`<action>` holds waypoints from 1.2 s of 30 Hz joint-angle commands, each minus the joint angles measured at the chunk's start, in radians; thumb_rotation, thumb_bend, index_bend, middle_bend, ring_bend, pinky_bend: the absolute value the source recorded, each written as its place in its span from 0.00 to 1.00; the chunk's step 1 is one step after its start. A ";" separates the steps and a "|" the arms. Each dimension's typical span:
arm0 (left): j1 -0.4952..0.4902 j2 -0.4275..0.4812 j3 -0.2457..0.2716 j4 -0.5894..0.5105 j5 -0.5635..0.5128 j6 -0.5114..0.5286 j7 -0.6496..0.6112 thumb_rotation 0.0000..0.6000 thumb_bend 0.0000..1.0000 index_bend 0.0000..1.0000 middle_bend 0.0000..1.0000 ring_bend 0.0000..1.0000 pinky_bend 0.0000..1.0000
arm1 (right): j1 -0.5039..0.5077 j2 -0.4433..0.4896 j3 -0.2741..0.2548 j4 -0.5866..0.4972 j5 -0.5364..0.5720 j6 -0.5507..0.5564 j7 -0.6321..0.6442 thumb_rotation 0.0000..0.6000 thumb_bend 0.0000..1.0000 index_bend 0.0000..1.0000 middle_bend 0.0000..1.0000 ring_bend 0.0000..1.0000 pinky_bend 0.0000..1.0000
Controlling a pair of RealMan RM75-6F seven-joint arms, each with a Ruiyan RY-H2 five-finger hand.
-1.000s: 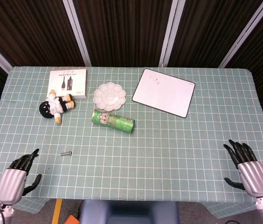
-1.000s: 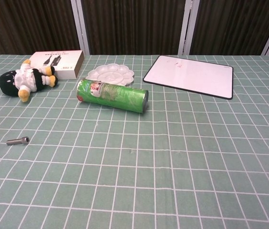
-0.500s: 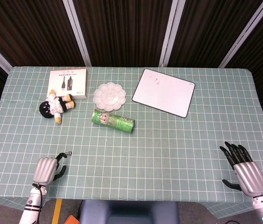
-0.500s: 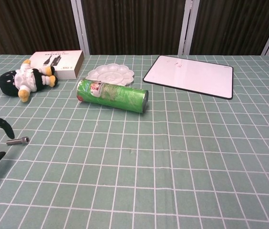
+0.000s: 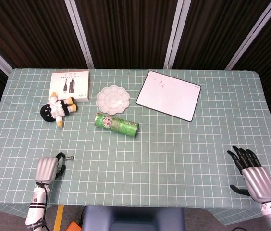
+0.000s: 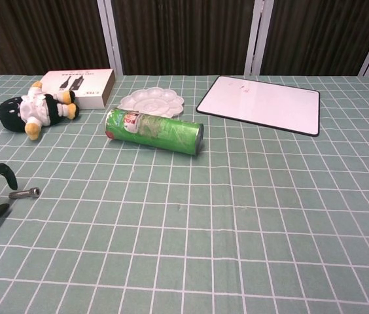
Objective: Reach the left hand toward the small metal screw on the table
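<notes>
Operator: Head view, nearest row first. Left hand (image 5: pixel 47 168), near the front edge of the worktop (image 5: pixel 174 154), fingers apart and curved, holding nothing, just beside the screw (image 5: pixel 69 157). Half a second ago it sat a touch nearer the front; a second ago it was well off to the left, at the worktop's corner. I have closed nearly all the gap.

Checker: And the screw?

Operator: Lying flat on the checked cloth, same spot throughout. In the chest view its shank (image 6: pixel 25 193) lies level between the hand's dark fingertips (image 6: pixel 4 172), apart from them; whether any touches it I cannot tell. I judge the reach almost done, only a small advance left.

Checker: Right side?

Operator: Right hand (image 5: pixel 253 174), front right corner, fingers spread, empty, barely moved.

Checker: Further back?

Operator: Green can (image 5: pixel 117 124) on its side, then plush toy (image 5: pixel 57 109), white palette (image 5: pixel 113 99), box (image 5: pixel 69 85), whiteboard (image 5: pixel 168 95). All unmoved.
</notes>
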 commanded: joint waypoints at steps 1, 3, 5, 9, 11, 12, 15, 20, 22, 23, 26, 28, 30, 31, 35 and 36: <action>-0.009 -0.015 -0.009 0.025 -0.017 -0.012 -0.009 1.00 0.39 0.43 1.00 1.00 1.00 | 0.001 0.000 0.001 0.000 0.003 -0.003 0.001 1.00 0.17 0.00 0.00 0.00 0.00; -0.015 -0.023 -0.014 0.040 -0.023 -0.016 -0.012 1.00 0.39 0.44 1.00 1.00 1.00 | 0.001 0.001 0.001 -0.001 0.003 -0.004 0.001 1.00 0.17 0.00 0.00 0.00 0.00; -0.020 -0.030 -0.017 0.054 -0.030 -0.021 -0.018 1.00 0.39 0.44 1.00 1.00 1.00 | 0.001 0.002 0.000 0.000 0.002 -0.004 0.001 1.00 0.17 0.00 0.00 0.00 0.00; -0.026 -0.041 -0.017 0.070 -0.034 -0.023 -0.032 1.00 0.39 0.45 1.00 1.00 1.00 | 0.000 0.003 0.002 0.000 0.005 -0.001 0.003 1.00 0.17 0.00 0.00 0.00 0.00; -0.029 -0.046 -0.016 0.077 -0.032 -0.022 -0.038 1.00 0.39 0.45 1.00 1.00 1.00 | 0.000 0.002 0.002 0.000 0.007 -0.001 0.001 1.00 0.17 0.00 0.00 0.00 0.00; -0.031 -0.047 -0.015 0.079 -0.032 -0.022 -0.039 1.00 0.39 0.46 1.00 1.00 1.00 | 0.000 0.002 0.002 0.000 0.007 -0.001 0.001 1.00 0.17 0.00 0.00 0.00 0.00; -0.036 -0.053 -0.017 0.088 -0.036 -0.025 -0.044 1.00 0.39 0.46 1.00 1.00 1.00 | 0.000 0.001 0.002 0.001 0.008 -0.004 -0.002 1.00 0.17 0.00 0.00 0.00 0.00; -0.044 -0.061 -0.020 0.103 -0.044 -0.032 -0.051 1.00 0.39 0.49 1.00 1.00 1.00 | 0.000 0.000 0.003 0.001 0.011 -0.004 -0.004 1.00 0.17 0.00 0.00 0.00 0.00; -0.046 -0.063 -0.021 0.109 -0.047 -0.033 -0.052 1.00 0.39 0.50 1.00 1.00 1.00 | 0.001 -0.001 0.004 0.001 0.013 -0.006 -0.005 1.00 0.17 0.00 0.00 0.00 0.00; -0.047 -0.065 -0.021 0.113 -0.048 -0.034 -0.054 1.00 0.39 0.51 1.00 1.00 1.00 | 0.001 -0.001 0.004 0.001 0.014 -0.008 -0.006 1.00 0.17 0.00 0.00 0.00 0.00; -0.049 -0.067 -0.021 0.119 -0.050 -0.032 -0.058 1.00 0.39 0.53 1.00 1.00 1.00 | 0.002 -0.002 0.005 0.002 0.016 -0.010 -0.008 1.00 0.17 0.00 0.00 0.00 0.00; -0.050 -0.068 -0.021 0.121 -0.048 -0.028 -0.059 1.00 0.39 0.54 1.00 1.00 1.00 | 0.001 -0.003 0.005 0.001 0.017 -0.009 -0.009 1.00 0.17 0.00 0.00 0.00 0.00; -0.052 -0.067 -0.021 0.121 -0.048 -0.025 -0.060 1.00 0.39 0.55 1.00 1.00 1.00 | 0.001 -0.003 0.006 0.001 0.017 -0.010 -0.010 1.00 0.17 0.00 0.00 0.00 0.00; -0.052 -0.066 -0.021 0.120 -0.048 -0.024 -0.060 1.00 0.39 0.55 1.00 1.00 1.00 | 0.001 -0.003 0.006 0.001 0.017 -0.009 -0.011 1.00 0.17 0.00 0.00 0.00 0.00; -0.052 -0.058 -0.022 0.106 -0.041 -0.006 -0.063 1.00 0.39 0.55 1.00 1.00 1.00 | 0.001 -0.003 0.005 0.000 0.017 -0.009 -0.011 1.00 0.17 0.00 0.00 0.00 0.00; -0.052 -0.055 -0.022 0.101 -0.038 -0.002 -0.064 1.00 0.39 0.55 1.00 1.00 1.00 | 0.001 -0.003 0.005 0.001 0.017 -0.009 -0.011 1.00 0.17 0.00 0.00 0.00 0.00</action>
